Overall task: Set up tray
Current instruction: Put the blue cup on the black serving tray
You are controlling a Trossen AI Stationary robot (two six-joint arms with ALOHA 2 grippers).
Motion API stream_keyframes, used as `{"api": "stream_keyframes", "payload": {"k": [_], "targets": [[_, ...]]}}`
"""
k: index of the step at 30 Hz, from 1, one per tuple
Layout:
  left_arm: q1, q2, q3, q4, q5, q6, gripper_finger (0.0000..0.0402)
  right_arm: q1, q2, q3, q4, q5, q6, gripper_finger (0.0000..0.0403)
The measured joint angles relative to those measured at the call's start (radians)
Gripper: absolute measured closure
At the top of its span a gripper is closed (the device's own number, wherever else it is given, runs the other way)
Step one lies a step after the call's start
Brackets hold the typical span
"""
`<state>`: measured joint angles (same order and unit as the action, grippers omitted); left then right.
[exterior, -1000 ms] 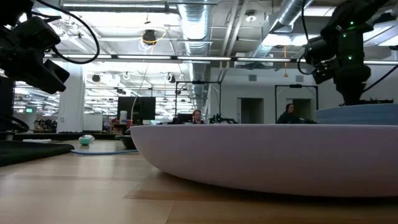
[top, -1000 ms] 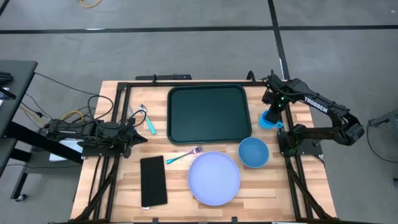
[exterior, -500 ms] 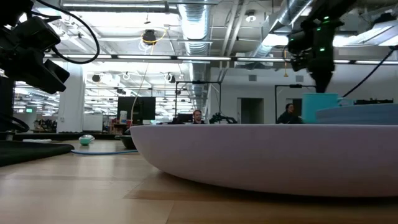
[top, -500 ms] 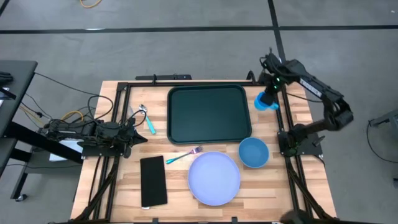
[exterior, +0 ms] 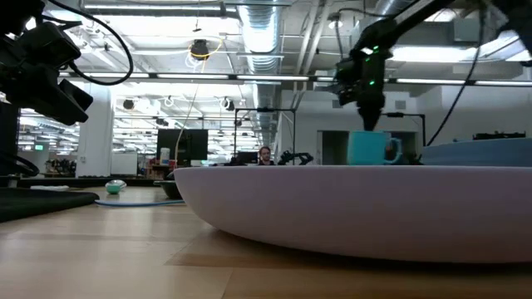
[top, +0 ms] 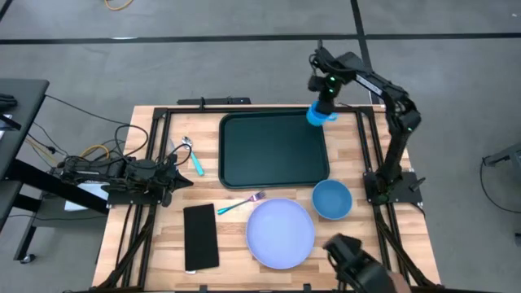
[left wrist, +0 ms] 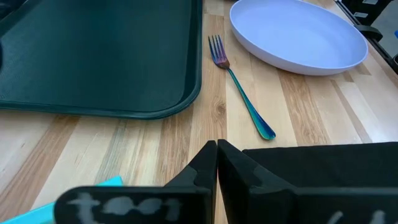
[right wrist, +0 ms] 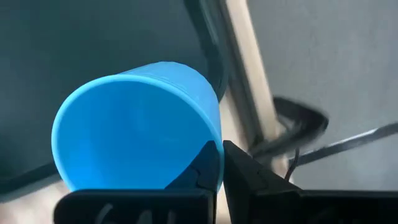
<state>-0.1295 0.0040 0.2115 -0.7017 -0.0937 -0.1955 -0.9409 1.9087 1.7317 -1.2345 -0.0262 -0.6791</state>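
High view, read from left to right: the left tool [top: 181, 181] rests on the counter's [top: 138, 244] left side with its fingers pressed shut on nothing, close to a small spoon [top: 194, 156] with a teal handle. Below it lies a flat black rectangle [top: 201, 237], and next to that a fork [top: 241, 203] with a teal handle. In the middle sits the dark green tray [top: 273, 150], bare, its long sides running across the counter. Below the tray is a pale lilac plate [top: 280, 232], and to the right of the plate a blue bowl [top: 331, 199]. The change is on the right: a second ago the right tool [top: 322, 104] was out by the counter's right edge with a blue cup [top: 317, 114]; it has since lifted the cup and swung it inward, and now hangs over the tray's far right corner. Its fingers are pinched narrow on the cup's rim, one inside and one outside, as the right wrist view shows. In the low view the cup appears raised and upright under the tool. The cup looks like the first piece about to be set on the tray; the plate, bowl and cutlery are still on the bare wood.
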Motion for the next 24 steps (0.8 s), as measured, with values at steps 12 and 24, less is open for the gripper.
{"api": "stream_keyframes", "payload": {"k": [12,24], "targets": [[0.000,0.000,0.000,0.000,0.000,0.000,0.0401,0.020,0.244,0.229,-0.116,-0.068,-0.054,0.0398],[0.000,0.000,0.000,0.000,0.000,0.000,0.0401,0.049,0.256,0.243,-0.095,-0.074,-0.091,0.0397]]}}
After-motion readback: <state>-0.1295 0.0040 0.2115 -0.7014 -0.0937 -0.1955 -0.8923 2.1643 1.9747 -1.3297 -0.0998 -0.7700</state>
